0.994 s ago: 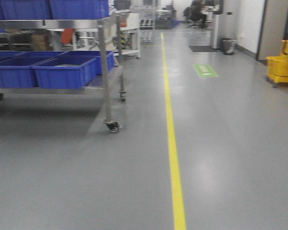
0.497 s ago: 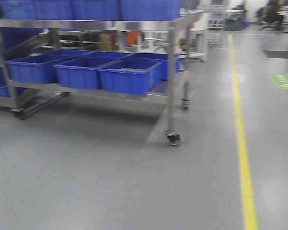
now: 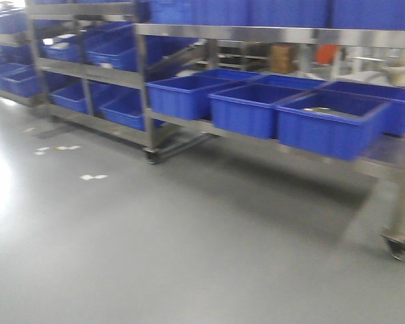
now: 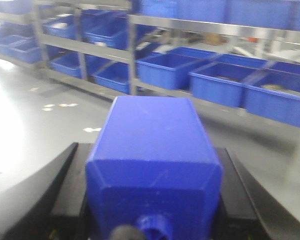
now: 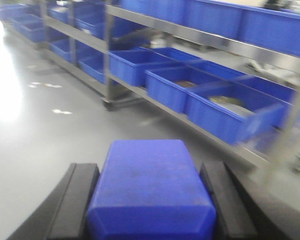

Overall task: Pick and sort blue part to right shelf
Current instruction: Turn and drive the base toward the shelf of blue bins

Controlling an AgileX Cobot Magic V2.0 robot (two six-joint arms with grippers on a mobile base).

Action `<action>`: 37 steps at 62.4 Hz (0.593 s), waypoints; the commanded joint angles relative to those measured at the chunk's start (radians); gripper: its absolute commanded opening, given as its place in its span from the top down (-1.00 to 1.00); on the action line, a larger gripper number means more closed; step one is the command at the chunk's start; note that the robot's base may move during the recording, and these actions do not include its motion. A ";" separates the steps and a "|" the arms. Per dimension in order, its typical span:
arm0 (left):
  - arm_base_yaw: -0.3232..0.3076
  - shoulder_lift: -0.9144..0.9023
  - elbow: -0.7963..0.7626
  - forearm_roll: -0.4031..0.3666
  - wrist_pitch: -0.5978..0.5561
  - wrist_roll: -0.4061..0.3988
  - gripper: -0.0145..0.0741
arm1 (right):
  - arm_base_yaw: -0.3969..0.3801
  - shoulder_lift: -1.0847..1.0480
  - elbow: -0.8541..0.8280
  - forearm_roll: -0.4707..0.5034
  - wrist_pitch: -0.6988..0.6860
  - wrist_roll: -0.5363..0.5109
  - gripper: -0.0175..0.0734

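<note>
Two blocks in hand, none sorted yet. L side: left jaws clamped on the blue part (image 4: pixel 152 150), held between them w/ its cap end toward the cam. Cap's too blurred to read its shape, so the ID is my call. R side: right jaws clamped on a second blue block (image 5: pixel 150 190). Ahead of both jaws, well apart, stands the right shelf (image 3: pixel 256 34), bins (image 3: pixel 327 128) open. Pick looks done; approach, reach & drop remain, I reckon.

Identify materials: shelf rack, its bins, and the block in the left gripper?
Rack: bare metal, likely stainless; grey sheen on rails. Bins: moulded plastic, probably; uniform matte blue, rimmed lips. Block: plastic too; opaque blue, faint scuffs.
</note>
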 commanded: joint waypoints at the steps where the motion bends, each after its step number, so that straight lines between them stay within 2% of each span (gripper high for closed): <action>1: 0.003 0.012 -0.028 0.000 -0.085 0.000 -0.13 | -0.005 0.009 -0.028 -0.009 -0.096 -0.006 -0.14; 37: 0.003 0.012 -0.028 0.000 -0.085 0.000 -0.13 | -0.005 0.009 -0.028 -0.009 -0.096 -0.006 -0.14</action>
